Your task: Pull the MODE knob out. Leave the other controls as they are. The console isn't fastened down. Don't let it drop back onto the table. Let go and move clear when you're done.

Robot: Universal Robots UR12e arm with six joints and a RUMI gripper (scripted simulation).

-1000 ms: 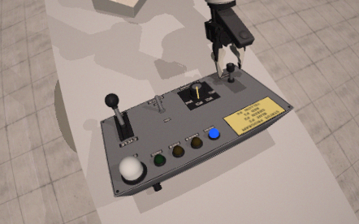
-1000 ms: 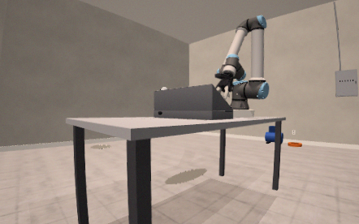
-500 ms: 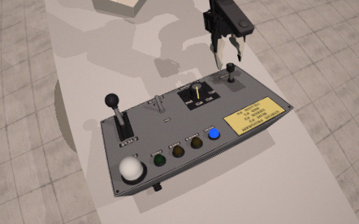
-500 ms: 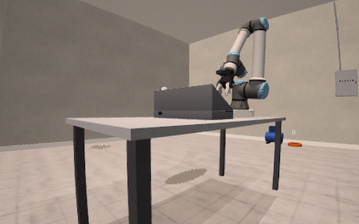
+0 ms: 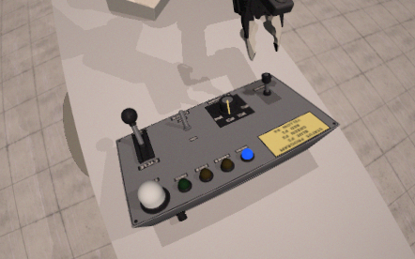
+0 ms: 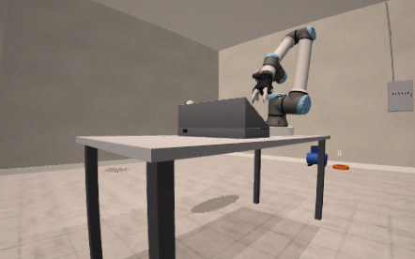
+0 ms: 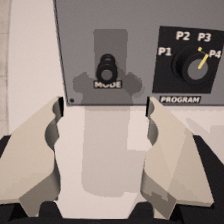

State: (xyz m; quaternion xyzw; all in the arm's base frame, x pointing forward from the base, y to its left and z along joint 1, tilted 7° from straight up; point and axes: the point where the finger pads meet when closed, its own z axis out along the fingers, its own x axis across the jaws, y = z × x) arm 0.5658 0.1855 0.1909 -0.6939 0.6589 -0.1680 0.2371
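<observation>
The grey console (image 5: 222, 145) lies on the table. The black MODE knob (image 5: 267, 83) stands up on its stem at the console's far right corner; it also shows in the wrist view (image 7: 107, 66) above its label. My gripper (image 5: 262, 49) hangs in the air above and behind that corner, clear of the knob. Its two pale fingers stand apart with nothing between them. In the side view my gripper (image 6: 260, 95) is above the console's far end.
The console also carries the PROGRAM selector (image 5: 226, 104), a black lever (image 5: 130, 117), a toggle (image 5: 182, 119), a white ball button (image 5: 151, 195), green, amber and blue buttons (image 5: 247, 154) and a yellow plate (image 5: 293, 133). The arm's base (image 6: 278, 123) stands behind the console.
</observation>
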